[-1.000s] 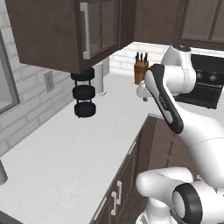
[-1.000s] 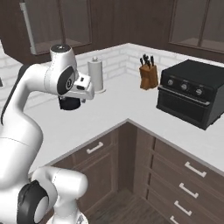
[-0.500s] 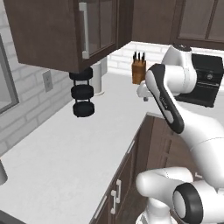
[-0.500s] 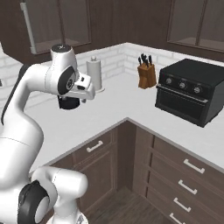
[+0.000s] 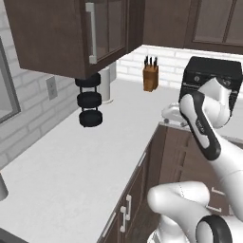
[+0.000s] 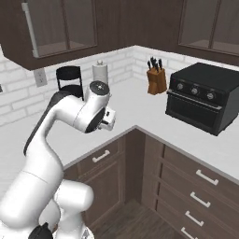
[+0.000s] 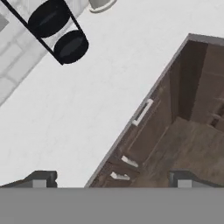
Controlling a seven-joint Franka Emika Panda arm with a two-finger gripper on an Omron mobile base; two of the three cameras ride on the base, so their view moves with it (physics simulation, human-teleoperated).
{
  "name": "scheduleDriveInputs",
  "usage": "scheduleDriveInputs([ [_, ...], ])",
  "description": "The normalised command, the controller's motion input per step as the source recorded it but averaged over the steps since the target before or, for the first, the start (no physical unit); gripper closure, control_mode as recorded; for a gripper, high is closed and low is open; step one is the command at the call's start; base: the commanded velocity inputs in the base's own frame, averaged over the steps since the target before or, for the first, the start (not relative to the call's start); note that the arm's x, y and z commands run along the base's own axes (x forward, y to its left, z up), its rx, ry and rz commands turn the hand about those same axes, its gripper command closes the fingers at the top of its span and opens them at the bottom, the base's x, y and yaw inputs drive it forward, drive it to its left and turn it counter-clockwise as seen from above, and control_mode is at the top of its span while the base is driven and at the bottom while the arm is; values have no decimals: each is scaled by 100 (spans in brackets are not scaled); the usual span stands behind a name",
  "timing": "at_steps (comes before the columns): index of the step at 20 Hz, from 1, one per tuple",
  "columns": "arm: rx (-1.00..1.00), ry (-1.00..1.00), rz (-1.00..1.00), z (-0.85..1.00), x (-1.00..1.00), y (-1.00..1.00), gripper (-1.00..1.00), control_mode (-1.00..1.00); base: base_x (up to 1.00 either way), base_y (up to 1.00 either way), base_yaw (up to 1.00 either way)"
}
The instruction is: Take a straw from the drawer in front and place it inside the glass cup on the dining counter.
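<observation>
White kitchen worktop (image 7: 87, 109) lies below the wide-open, empty fingers (image 7: 109, 179), which should descend squarely onto the short silver bar handle (image 7: 143, 112) of the closed shallow dark-brown wooden drawer (image 7: 151, 127).

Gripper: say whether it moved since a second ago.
Yes. In the right base view the gripper has dropped and shifted right, from beside the paper towel roll to below it.
</observation>
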Motion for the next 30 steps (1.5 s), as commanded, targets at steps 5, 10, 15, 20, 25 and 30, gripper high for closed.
scheduleDriveInputs([
  [5,52,0,2,-98,0,-95,-100,-100,0,0,0],
  [10,48,0,0,-100,-2,-75,-100,-100,0,0,0],
  [15,48,0,0,-89,3,-15,-100,-100,0,0,0],
  [20,35,0,0,-67,48,14,-100,-100,0,0,0],
  [25,8,11,0,-40,60,11,-100,-100,0,0,0],
  [30,0,16,0,-37,61,13,-100,-100,0,0,0],
])
